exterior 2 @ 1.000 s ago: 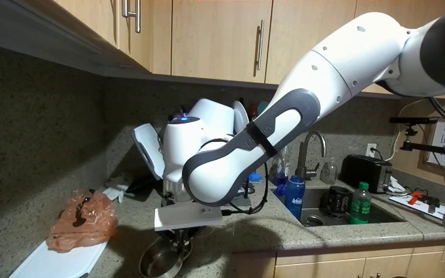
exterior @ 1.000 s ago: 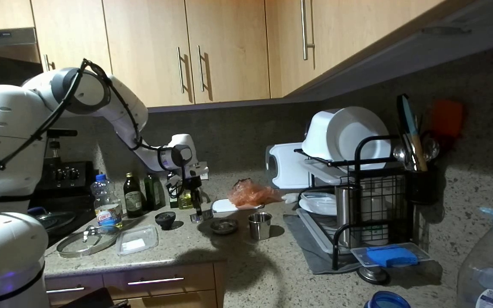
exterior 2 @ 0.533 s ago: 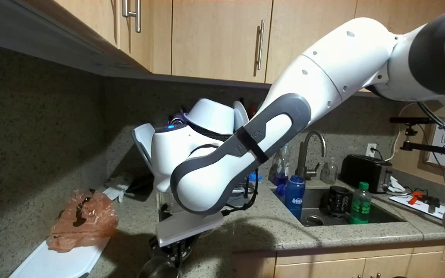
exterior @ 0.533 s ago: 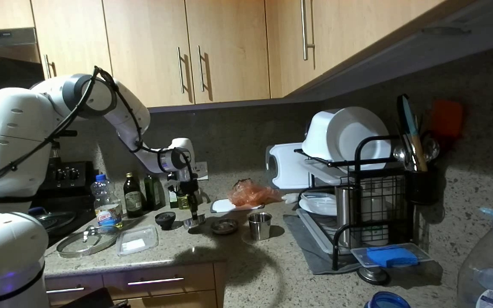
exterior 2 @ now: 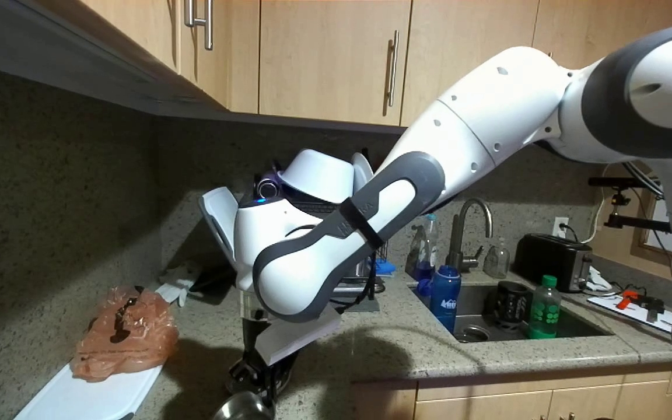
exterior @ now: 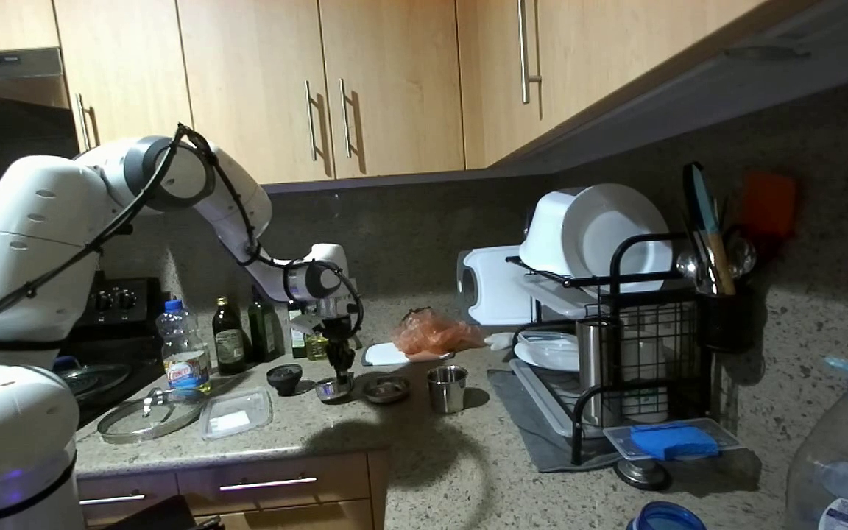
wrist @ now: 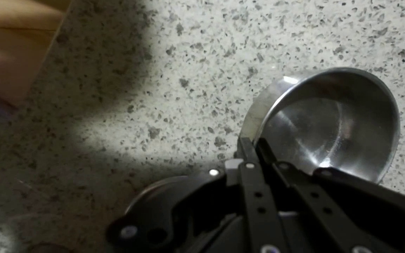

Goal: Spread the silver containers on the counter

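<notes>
My gripper (wrist: pixel 255 141) is shut on the rim of a low silver container (wrist: pixel 329 126); one fingertip lies outside the wall, one inside. In both exterior views this container (exterior: pixel 334 391) (exterior 2: pixel 244 407) hangs tilted, low over the speckled counter (exterior: pixel 542 493); I cannot tell whether it touches. To its right in an exterior view stand a low shiny dish (exterior: pixel 386 389) and a taller silver cup (exterior: pixel 447 389). A small dark bowl (exterior: pixel 284 378) stands to its left. In the wrist view another curved rim (wrist: pixel 160 184) shows partly behind the gripper.
A glass lid (exterior: pixel 152 418) and a clear plastic tray (exterior: pixel 236 414) lie on the left. Dark bottles (exterior: pixel 230 342) stand along the back. An orange bag (exterior: pixel 431 335) lies on a white board (exterior 2: pixel 88 396). A black dish rack (exterior: pixel 577 434) stands on the right.
My gripper has come down and turned, with the silver container in it. The container is lower and more tilted than a second ago. The other things have not moved.
</notes>
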Motion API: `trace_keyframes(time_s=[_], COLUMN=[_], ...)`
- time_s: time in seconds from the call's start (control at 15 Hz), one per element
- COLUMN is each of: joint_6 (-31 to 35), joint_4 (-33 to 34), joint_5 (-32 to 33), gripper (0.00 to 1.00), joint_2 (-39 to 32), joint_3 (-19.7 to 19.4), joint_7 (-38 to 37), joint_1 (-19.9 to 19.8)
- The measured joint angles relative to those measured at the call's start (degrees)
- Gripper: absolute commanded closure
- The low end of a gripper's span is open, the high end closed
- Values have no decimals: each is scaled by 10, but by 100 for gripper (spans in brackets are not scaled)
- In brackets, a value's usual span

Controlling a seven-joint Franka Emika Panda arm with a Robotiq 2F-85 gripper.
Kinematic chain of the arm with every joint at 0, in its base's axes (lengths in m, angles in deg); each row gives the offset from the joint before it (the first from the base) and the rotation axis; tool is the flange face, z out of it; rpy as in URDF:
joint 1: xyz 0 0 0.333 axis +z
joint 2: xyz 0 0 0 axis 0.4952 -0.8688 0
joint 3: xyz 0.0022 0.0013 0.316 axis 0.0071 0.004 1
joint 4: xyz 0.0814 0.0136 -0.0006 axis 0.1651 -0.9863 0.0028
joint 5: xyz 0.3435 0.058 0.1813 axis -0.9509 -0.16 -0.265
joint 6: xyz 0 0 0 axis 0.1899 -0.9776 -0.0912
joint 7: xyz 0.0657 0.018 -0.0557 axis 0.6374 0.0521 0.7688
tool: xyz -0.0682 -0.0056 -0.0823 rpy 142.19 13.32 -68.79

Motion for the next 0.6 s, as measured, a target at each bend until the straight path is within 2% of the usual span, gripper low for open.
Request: trace_keyframes(time_s=[0.13,0.27,0.33,0.47,0.6], joint_6=[0,-6,-15,-38,-61], joint_4=[9,18,24,36,50], joint_5=[-14,-21,-21,-21,-18], gripper=[99,91,68,58,42], joint_2=[-10,-19,-24,-38,-53], joint_3=[-2,-7,-11,-22,-32], joint_7=[28,39,39,36,32], joint_1=[-9,-14,-15,-14,-13])
